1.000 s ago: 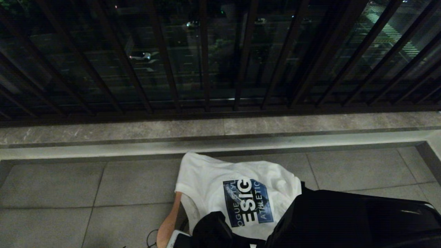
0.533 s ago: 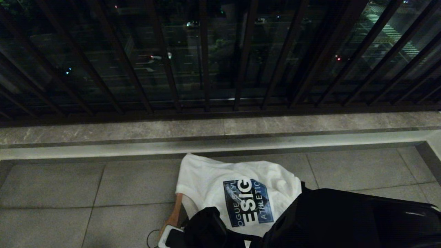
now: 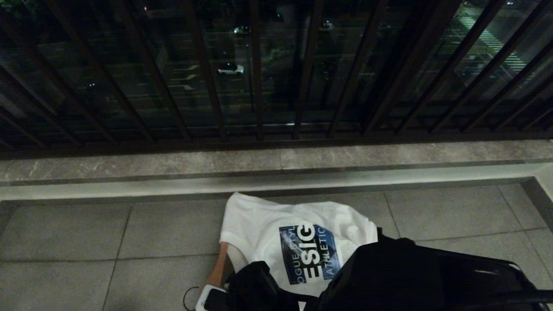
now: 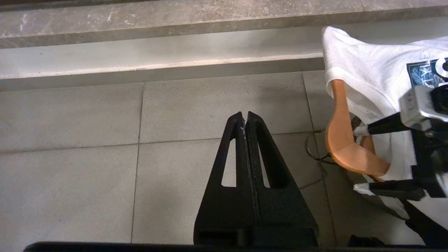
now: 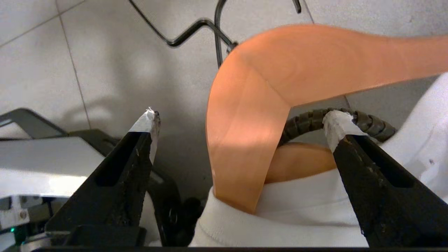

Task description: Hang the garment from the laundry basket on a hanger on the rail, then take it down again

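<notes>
The right gripper has its two black fingers spread wide apart, holding nothing, with white tape on each fingertip. The bend of an orange wooden hanger sits in the gap between them, close to but not touching either finger in the right wrist view. The hanger's dark wire hook lies over the grey floor tiles. The hanger's arms run inside the neck of a white T-shirt with a blue printed panel on it. The shirt lies bunched over a low round basket, of which only a piece of ribbed dark rim shows behind the hanger. The basket stands on the tiled floor close to a stone kerb, beyond which dark vertical railings rise. In the head view the right arm reaches in from the lower right, covering part of the shirt. The left gripper hangs over bare tiles to the left of the basket, fingers pressed together, empty.
</notes>
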{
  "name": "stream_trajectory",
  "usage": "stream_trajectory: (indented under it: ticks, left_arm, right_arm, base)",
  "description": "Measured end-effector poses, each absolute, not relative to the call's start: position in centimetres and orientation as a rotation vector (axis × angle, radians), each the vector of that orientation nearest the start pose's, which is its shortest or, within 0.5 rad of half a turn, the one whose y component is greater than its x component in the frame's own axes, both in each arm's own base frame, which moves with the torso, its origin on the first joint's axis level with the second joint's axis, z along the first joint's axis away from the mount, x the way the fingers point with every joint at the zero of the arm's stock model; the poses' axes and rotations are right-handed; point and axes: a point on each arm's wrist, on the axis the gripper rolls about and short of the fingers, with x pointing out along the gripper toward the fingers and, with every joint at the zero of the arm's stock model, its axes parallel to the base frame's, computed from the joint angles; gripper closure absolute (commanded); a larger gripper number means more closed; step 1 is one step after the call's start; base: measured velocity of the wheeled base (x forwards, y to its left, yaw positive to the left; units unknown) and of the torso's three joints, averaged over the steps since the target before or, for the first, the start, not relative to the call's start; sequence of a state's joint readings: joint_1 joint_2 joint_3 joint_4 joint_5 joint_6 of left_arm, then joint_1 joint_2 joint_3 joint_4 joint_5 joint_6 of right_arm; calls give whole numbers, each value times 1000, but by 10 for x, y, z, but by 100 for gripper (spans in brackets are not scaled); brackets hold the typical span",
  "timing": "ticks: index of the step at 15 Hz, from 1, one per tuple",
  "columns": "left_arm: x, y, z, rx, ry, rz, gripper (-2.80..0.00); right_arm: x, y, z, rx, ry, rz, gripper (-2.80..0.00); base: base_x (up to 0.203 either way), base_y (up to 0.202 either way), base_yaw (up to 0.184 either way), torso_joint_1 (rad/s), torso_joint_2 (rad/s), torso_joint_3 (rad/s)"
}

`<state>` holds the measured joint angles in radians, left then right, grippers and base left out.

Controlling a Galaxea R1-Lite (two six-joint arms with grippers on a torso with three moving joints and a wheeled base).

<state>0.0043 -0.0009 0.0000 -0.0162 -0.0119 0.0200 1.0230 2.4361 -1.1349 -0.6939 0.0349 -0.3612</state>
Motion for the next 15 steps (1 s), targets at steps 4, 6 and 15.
stream_trajectory:
  ticks: [4,6,15]
  left_arm:
    - [-23,0,77,21,-17,-7,0]
    - [-23,0,77,20,-17,-8,0]
    - [-23,0,77,20,-17,-8,0]
  right_arm:
    - [230,375,-16,-618,358,1120,-280]
    - [232,375,-18,-618,359,1117,-280]
    - [245,364,-15,-616,365,1083,0]
  base:
    - [0,0,0,0,0,0]
    - [0,0,0,0,0,0]
    - [0,0,0,0,0,0]
